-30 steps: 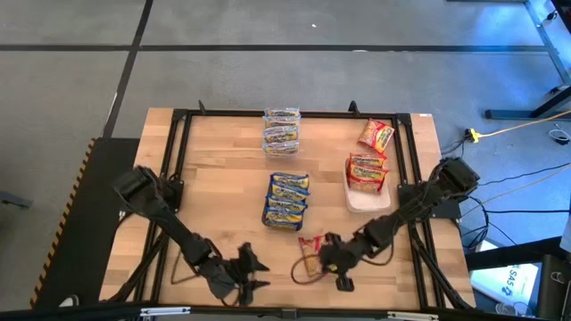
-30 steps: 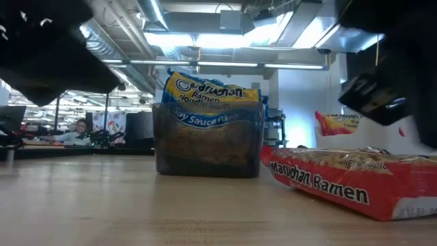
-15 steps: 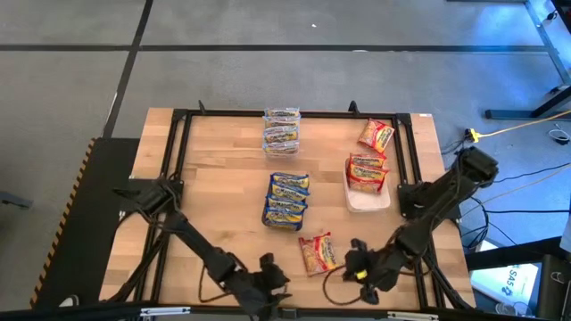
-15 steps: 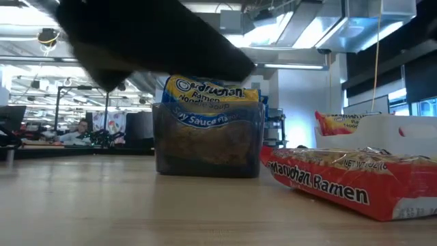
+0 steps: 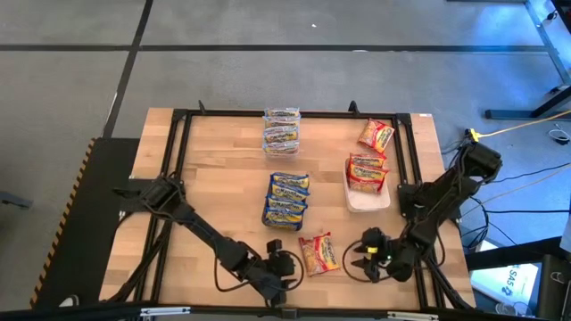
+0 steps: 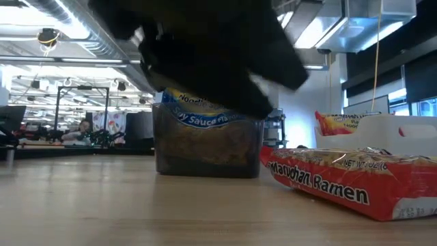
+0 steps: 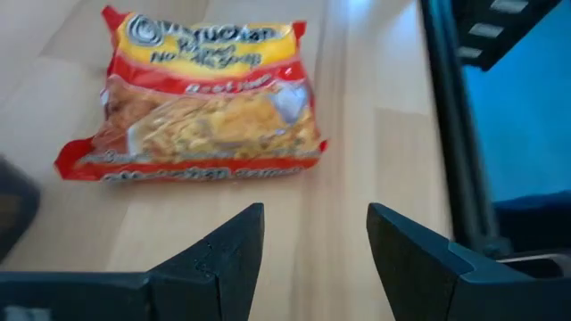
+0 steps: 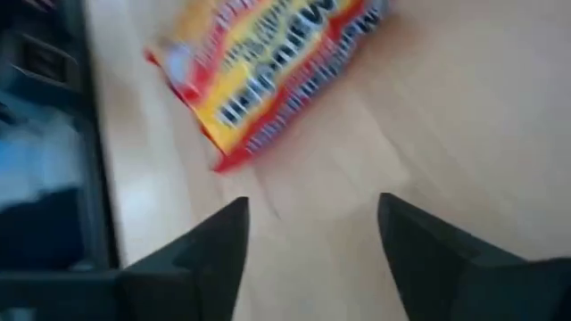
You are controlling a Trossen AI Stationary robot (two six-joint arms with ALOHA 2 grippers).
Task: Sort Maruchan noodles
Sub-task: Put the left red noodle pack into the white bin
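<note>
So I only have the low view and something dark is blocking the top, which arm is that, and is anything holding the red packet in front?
Observer: It's the left arm; its gripper sits open beside the red packet near the table's front edge.
Operator: And the right one?
Observer: The right gripper is open on the packet's other side, not touching it.
Operator: Where do red ones go?
Observer: Two red packets lie in a white tray on the right.
</note>
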